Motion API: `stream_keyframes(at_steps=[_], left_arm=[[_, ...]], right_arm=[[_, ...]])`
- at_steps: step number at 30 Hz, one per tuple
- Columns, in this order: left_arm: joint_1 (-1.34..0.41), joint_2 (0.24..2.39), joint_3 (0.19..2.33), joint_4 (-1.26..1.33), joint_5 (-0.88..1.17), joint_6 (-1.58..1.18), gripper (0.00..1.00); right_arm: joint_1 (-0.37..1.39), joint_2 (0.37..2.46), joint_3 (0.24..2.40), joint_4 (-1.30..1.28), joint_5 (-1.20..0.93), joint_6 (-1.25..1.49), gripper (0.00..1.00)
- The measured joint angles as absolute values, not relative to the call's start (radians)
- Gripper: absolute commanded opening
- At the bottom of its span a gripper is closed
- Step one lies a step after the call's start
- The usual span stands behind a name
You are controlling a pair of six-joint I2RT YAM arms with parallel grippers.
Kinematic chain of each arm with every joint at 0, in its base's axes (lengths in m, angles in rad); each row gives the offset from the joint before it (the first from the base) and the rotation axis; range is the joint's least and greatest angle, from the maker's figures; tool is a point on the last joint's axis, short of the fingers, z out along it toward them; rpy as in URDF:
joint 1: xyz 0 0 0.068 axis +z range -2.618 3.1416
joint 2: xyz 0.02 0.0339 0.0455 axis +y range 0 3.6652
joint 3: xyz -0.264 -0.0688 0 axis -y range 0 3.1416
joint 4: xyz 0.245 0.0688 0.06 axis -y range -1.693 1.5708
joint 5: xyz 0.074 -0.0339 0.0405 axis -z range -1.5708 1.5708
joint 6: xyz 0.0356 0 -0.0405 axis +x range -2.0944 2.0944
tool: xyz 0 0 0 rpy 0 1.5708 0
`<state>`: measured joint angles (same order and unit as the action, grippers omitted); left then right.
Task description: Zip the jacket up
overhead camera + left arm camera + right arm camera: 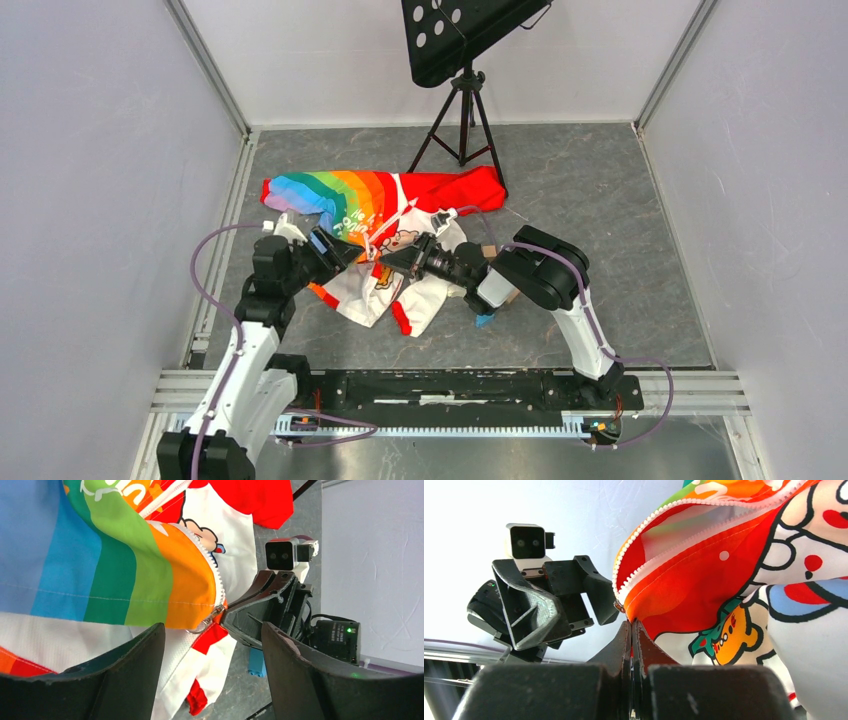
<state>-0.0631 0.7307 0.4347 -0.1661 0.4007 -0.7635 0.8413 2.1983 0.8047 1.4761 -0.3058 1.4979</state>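
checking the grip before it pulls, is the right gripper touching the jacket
Touching. The right wrist view shows the right gripper shut, with an edge of the jacket running straight down into it and clamped there, no gap.

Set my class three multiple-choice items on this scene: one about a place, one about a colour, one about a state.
1. Where does the music stand stand?
A. beyond the jacket, at the far side
B. on top of the jacket
C. at the near edge

2. What colour is the sleeve that lies toward the stand?
A. blue
B. red
C. black

3. How are the fingers of the right gripper?
A. wide open
B. out of sight
C. shut on the jacket

Answers:
1 A: in the top view the stand's legs rest just behind the jacket.
2 B: that sleeve is plain red.
3 C: in the right wrist view the fingers meet, pinching fabric at the foot of the zipper.
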Motion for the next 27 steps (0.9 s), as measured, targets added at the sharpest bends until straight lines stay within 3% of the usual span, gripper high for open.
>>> stream_keyframes(at_steps=[1,3,7,11,16,22,27], left_arm=[[-0.063,0.733,0.421,-0.144,0.401,-0.759,0.77],[-0.063,0.740,0.402,-0.109,0.403,-0.757,0.90],[-0.063,0.762,0.371,-0.030,0.417,-0.742,0.89],[-0.063,0.775,0.348,0.045,0.447,-0.735,0.77],[-0.063,0.810,0.310,0.146,0.490,-0.736,0.52],[-0.063,0.835,0.286,0.189,0.524,-0.739,0.31],[-0.063,0.792,0.264,0.189,0.526,-0.740,0.28]], right_arm=[[0.841,2.198,0.807,1.476,-0.306,1.498,0.00],[0.841,2.198,0.811,1.477,-0.306,1.498,0.00],[0.841,2.199,0.817,1.477,-0.309,1.498,0.00],[0.841,2.199,0.817,1.477,-0.310,1.498,0.00],[0.841,2.204,0.823,1.477,-0.310,1.499,0.00],[0.841,2.205,0.823,1.477,-0.310,1.499,0.00],[0.841,2.205,0.824,1.477,-0.310,1.499,0.00]])
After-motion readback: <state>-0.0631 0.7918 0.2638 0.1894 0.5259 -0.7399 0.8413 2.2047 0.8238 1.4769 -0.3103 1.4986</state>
